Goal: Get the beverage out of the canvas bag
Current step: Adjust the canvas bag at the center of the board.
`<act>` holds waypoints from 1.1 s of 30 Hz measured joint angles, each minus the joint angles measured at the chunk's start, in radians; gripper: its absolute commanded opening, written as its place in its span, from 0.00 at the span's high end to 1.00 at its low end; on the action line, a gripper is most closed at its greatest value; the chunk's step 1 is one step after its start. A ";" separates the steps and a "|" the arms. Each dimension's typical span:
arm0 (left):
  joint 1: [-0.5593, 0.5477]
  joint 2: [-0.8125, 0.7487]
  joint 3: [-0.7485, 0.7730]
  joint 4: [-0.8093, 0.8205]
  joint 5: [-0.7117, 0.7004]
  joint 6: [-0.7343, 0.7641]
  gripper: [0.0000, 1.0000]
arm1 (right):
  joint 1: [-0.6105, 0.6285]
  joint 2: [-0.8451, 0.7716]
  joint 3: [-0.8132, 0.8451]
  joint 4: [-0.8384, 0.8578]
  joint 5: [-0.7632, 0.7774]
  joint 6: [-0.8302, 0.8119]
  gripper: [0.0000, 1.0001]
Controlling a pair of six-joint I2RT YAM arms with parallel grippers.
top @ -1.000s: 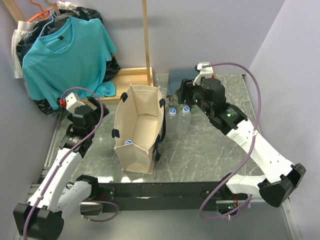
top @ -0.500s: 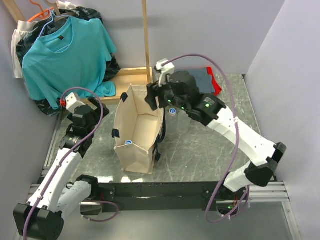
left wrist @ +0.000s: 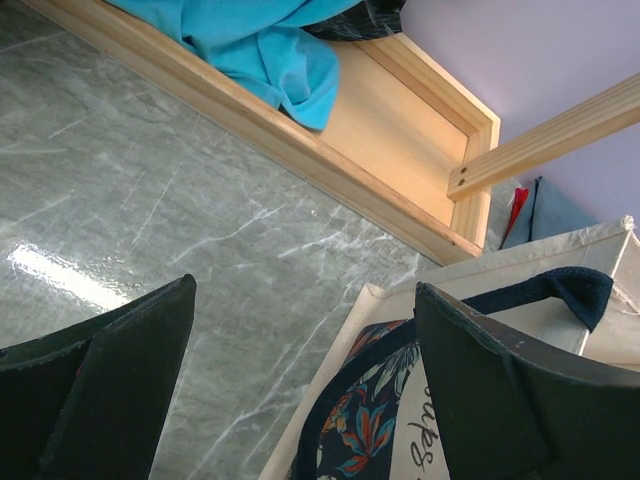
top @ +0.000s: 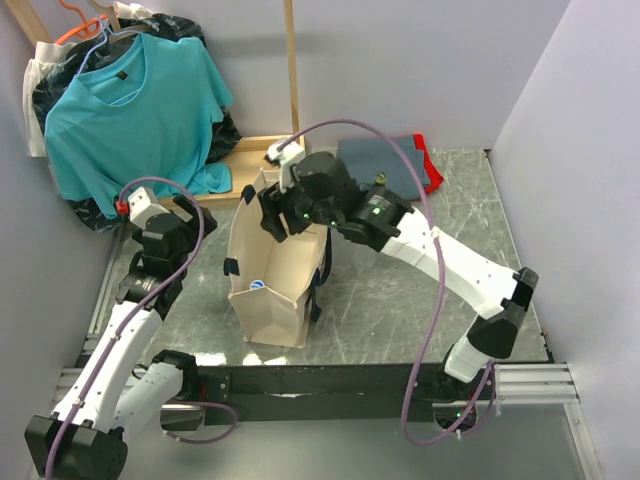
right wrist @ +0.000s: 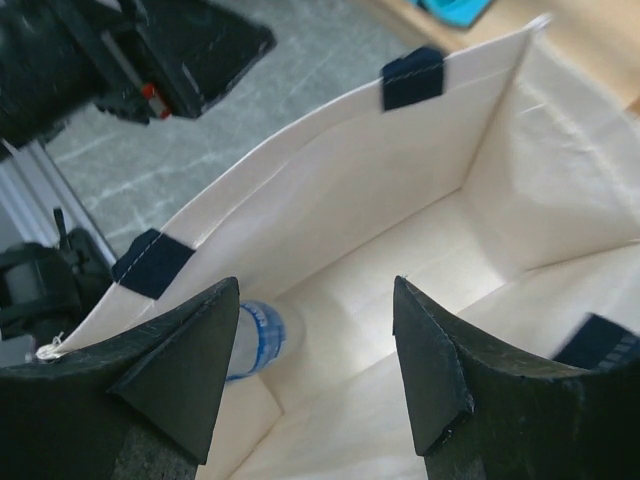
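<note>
Top view: canvas bag (top: pixel 268 262) stands upright on counter (top: pixel 400 300), mouth open. Beverage (top: pixel 257 285) = small bottle w/ blue-white cap, deep inside at bag's near end, close to its left wall. R pincer (top: pixel 272 218) hangs over far end of the mouth, so not over the bottle yet. I'd say it needs to slide toward the near end before dropping.

L wrist view: L pincer (left wrist: pixel 300 300) open, nothing btwn fingers, over bare counter just beside bag's rim & dark strap (left wrist: pixel 560 285). Prob. well placed to steady the rim so the bag doesn't tip or ride up w/ the bottle.

R wrist view: R pincer (right wrist: pixel 315 300) fingers apart, empty, looking down into the bag. Bottle shows low, just past the left finger, near a corner. Can't tell if it's upright or leaning.

To do it well:
- centre the gap over the cap
- go straight down, fingers off the soft canvas walls (likely to fold in)
- grip body below cap
- lift vertical till clear of rim & straps
</note>
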State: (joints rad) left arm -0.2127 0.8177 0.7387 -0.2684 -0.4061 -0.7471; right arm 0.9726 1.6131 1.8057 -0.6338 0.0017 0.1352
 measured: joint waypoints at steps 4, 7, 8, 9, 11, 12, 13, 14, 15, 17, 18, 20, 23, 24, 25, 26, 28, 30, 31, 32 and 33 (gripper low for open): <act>0.000 -0.019 -0.010 -0.006 0.002 0.005 0.04 | 0.034 0.034 -0.024 -0.016 -0.002 0.005 0.28; 0.000 -0.043 -0.015 -0.006 0.007 0.014 0.04 | 0.053 0.042 -0.056 -0.028 -0.008 0.005 0.28; 0.000 -0.053 -0.015 -0.006 0.009 0.021 0.04 | 0.058 0.042 -0.070 -0.035 -0.014 0.005 0.27; 0.000 -0.064 -0.015 -0.005 0.011 0.026 0.04 | 0.065 0.040 -0.093 -0.032 -0.020 0.005 0.27; 0.000 -0.078 -0.015 -0.003 0.017 0.030 0.04 | 0.077 0.036 -0.140 -0.018 -0.022 0.005 0.27; 0.000 -0.082 -0.015 -0.002 0.018 0.031 0.04 | 0.084 0.032 -0.174 -0.007 -0.020 0.005 0.27; 0.000 -0.084 -0.015 0.000 0.022 0.032 0.04 | 0.091 0.032 -0.203 -0.006 -0.019 0.005 0.27; 0.000 -0.085 -0.015 0.002 0.027 0.033 0.04 | 0.096 0.032 -0.223 -0.007 -0.017 0.005 0.27; 0.000 -0.085 -0.015 0.002 0.032 0.033 0.04 | 0.106 0.032 -0.251 -0.011 -0.009 0.005 0.27; 0.000 -0.088 -0.016 0.002 0.045 0.033 0.04 | 0.121 0.032 -0.279 -0.016 0.004 0.005 0.27; 0.000 -0.090 -0.017 0.002 0.048 0.033 0.04 | 0.130 0.032 -0.290 -0.014 0.012 0.005 0.27; 0.000 -0.098 -0.021 0.003 0.056 0.033 0.04 | 0.150 0.031 -0.310 -0.006 0.029 0.004 0.27; 0.000 -0.121 -0.035 0.004 0.072 0.039 0.04 | 0.190 0.019 -0.351 0.005 0.058 0.004 0.27; 0.000 -0.129 -0.040 0.006 0.077 0.041 0.04 | 0.202 0.015 -0.363 0.006 0.066 0.004 0.27; 0.000 -0.136 -0.044 0.009 0.082 0.047 0.04 | 0.213 0.011 -0.373 0.007 0.073 0.004 0.27; 0.000 -0.142 -0.047 0.011 0.088 0.049 0.04 | 0.224 0.006 -0.382 0.010 0.085 0.005 0.27; 0.000 -0.149 -0.053 0.016 0.097 0.054 0.04 | 0.242 -0.007 -0.407 0.017 0.103 0.005 0.27; 0.000 -0.151 -0.056 0.017 0.103 0.056 0.04 | 0.255 -0.019 -0.425 0.019 0.126 0.005 0.27; 0.000 -0.151 -0.058 0.018 0.105 0.056 0.04 | 0.260 -0.022 -0.428 0.019 0.142 0.006 0.27; 0.000 -0.151 -0.060 0.018 0.107 0.056 0.04 | 0.263 -0.023 -0.430 0.021 0.156 0.009 0.27; 0.000 -0.150 -0.062 0.017 0.110 0.057 0.04 | 0.267 -0.024 -0.430 0.021 0.175 0.013 0.27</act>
State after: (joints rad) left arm -0.2127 0.6674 0.6769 -0.2516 -0.2958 -0.6903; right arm 1.2396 1.5894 1.3758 -0.6132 0.1764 0.1482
